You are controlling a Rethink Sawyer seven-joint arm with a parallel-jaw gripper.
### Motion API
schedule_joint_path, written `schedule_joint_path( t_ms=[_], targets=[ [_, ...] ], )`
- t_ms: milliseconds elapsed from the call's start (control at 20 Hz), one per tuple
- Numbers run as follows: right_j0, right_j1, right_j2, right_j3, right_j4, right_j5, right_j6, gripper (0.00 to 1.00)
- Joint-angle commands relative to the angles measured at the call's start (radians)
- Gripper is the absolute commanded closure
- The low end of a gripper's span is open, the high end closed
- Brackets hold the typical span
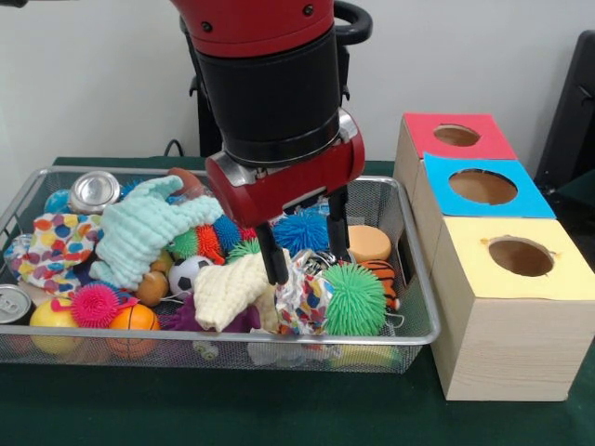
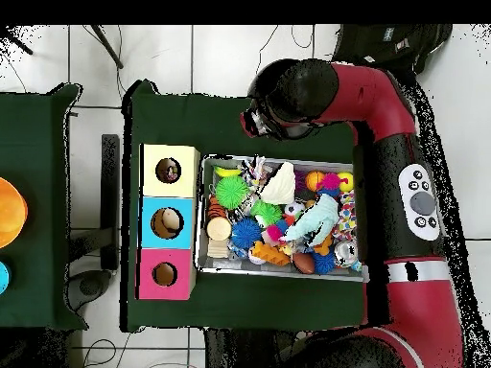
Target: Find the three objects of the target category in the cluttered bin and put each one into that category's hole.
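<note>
1. The gripper (image 1: 303,243) is hanging with its two black fingers spread apart, above a crinkled, colourfully printed wrapper (image 1: 303,295) near the front of the wire mesh bin (image 1: 420,327); nothing is being held between them, though the fingertips are hovering well above the bin's contents.
2. The red and black arm (image 1: 270,84) is coming down by the bin's front edge, which is probably keeping the fingers vertical so they can slip between neighbouring items.
3. The wrapper is lying wedged between a pale yellow knitted cloth (image 1: 229,290) and a green spiky rubber ball (image 1: 354,297), so a narrow entry looks necessary.
4. Which category is being sought cannot be told; the wrapper is only the likeliest candidate, judging from the gripper's position.
5. A wooden box with three holes is standing just beside the bin on the green-covered bench (image 1: 279,413): the red-topped hole (image 1: 456,136), the blue-topped hole (image 1: 482,187) and the yellow-topped hole (image 1: 521,256) are facing upward for dropping from above.
6. Silver cans (image 1: 94,190), a mint green cloth (image 1: 139,232) and a blue spiky ball (image 1: 301,230) are crowding the rest.
</note>
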Motion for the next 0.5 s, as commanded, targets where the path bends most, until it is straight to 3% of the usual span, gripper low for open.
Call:
schedule_joint_path(
  t_ms=[50,500],
  targets=[
    [-0.027,-0.005,-0.023,0.114,-0.016,-0.077,-0.116,0.00],
    [-0.026,0.013,-0.024,0.080,-0.019,-0.080,-0.128,0.00]
  ],
)
